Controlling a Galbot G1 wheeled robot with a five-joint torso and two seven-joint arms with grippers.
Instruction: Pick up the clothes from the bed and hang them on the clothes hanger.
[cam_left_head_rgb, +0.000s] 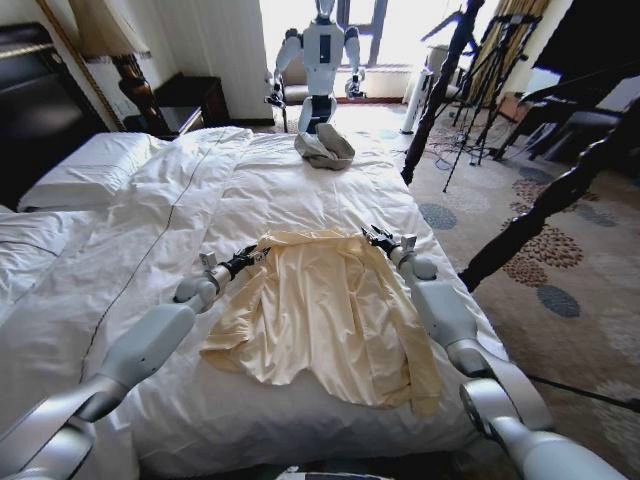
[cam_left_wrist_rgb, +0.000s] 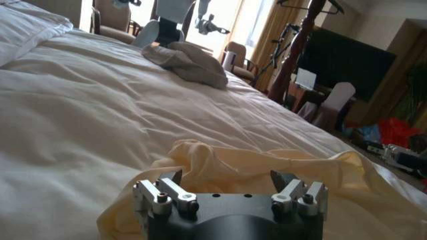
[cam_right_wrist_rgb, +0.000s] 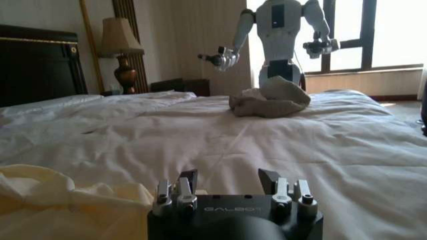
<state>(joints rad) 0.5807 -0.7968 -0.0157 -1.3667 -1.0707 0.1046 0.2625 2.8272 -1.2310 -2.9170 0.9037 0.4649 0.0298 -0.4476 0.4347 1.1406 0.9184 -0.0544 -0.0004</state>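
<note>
Cream clothes (cam_left_head_rgb: 320, 315) spread at centre on the bed (cam_left_head_rgb: 120, 250), left gripper (cam_left_head_rgb: 257, 255) and right gripper (cam_left_head_rgb: 374, 236) both spread open at its upper corners, wrist views add a grey bundle (cam_right_wrist_rgb: 270, 100) beyond, perhaps cloth.

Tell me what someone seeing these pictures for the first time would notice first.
The pale yellow top spread flat on the near part of the white bed stands out first, with the open left end effector and open right end effector at its two upper corners. Next comes a second white robot standing past the bed's far end, just behind a grey cloth bundle lying there.
</note>
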